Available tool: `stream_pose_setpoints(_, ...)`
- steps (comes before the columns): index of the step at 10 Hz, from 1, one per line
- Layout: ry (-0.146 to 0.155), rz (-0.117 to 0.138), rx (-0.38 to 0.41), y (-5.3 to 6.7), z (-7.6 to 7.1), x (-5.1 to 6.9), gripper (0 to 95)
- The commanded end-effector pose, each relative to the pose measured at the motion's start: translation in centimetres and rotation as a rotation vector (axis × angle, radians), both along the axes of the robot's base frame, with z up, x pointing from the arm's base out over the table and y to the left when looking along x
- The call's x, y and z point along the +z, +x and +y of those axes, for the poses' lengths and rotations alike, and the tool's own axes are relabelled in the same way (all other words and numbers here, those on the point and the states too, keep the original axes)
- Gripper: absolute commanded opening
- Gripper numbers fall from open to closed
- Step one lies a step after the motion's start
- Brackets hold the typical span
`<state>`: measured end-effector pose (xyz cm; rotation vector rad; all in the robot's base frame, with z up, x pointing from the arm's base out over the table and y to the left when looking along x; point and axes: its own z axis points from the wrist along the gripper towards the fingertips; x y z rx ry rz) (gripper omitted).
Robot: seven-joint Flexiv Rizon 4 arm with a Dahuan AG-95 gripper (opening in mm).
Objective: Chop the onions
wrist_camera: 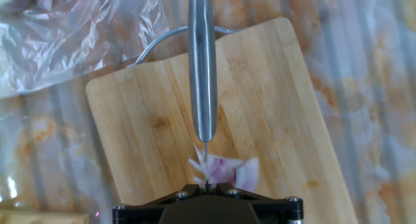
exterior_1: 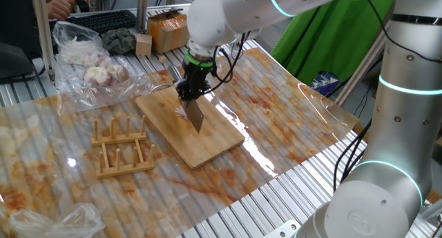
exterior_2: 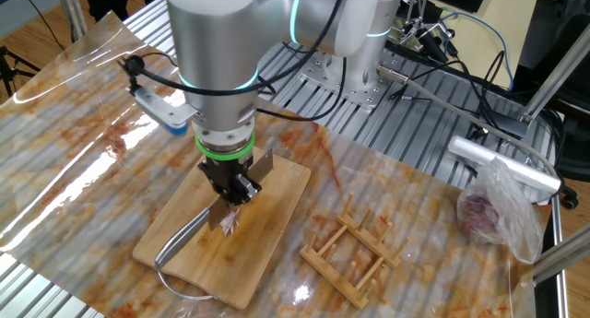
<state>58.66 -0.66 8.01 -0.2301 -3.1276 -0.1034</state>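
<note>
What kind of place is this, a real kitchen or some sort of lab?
Most likely a robotics lab, not a kitchen. The cutting board sits on a plastic-covered aluminium-slat table, a robot arm holds the knife over the onions, and loose cables lie behind.

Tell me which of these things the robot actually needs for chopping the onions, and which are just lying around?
Needed for the job:
- gripper, shut on the knife
- knife, blade down on the onions
- onions, a small pinkish-white cluster
- wooden cutting board under them

Just lying about:
- wooden peg rack
- plastic bag of whole bulbs
- cardboard box
</note>
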Motion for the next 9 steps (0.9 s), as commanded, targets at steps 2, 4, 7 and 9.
stream_pose_setpoints(2, -0.013, -0.011, 0.025, -0.3, -0.7, 0.7, 0.0)
stream_pose_setpoints(4, -0.015, -0.013, 0.040, -0.3, -1.2, 0.4, 0.0)
stream_pose_setpoints(7, -0.012, -0.015, 0.039, -0.2, -1.2, -0.2, 0.0)
stream_pose_setpoints(9, -0.008, -0.027, 0.043, -0.1, -1.0, -1.7, 0.0)
